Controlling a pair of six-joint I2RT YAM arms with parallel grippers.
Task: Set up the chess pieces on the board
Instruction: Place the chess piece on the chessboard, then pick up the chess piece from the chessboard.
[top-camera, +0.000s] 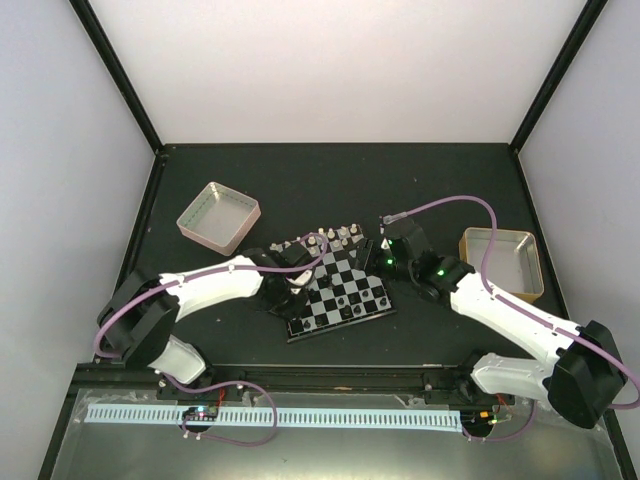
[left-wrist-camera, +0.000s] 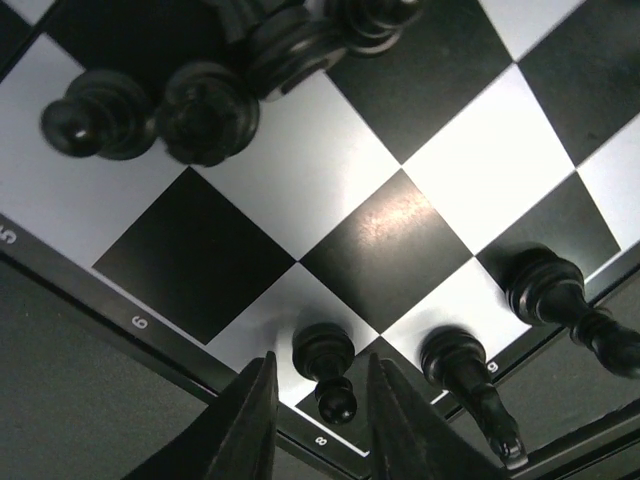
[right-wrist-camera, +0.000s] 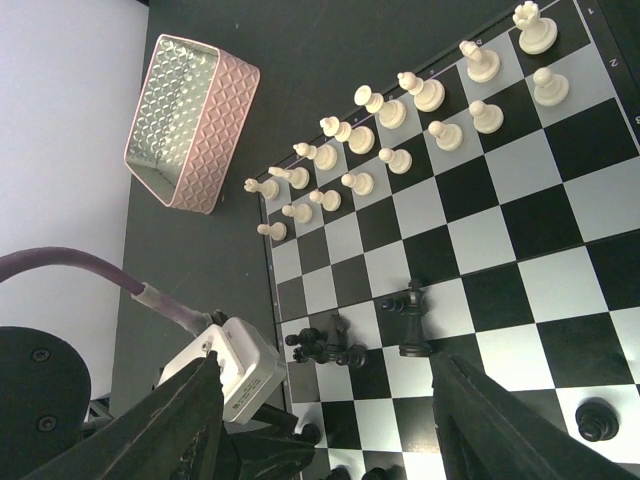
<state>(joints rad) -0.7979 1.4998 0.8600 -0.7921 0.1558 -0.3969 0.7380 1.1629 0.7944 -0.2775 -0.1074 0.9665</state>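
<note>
Left gripper (left-wrist-camera: 320, 375), jaws slightly apart, straddles a black pawn (left-wrist-camera: 325, 362) beside rim numeral 8 of the board (left-wrist-camera: 380, 240); right gripper (right-wrist-camera: 328, 365) gapes empty.

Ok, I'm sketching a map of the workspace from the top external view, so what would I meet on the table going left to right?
pink-sided tray → chessboard → tan-sided tray
</note>
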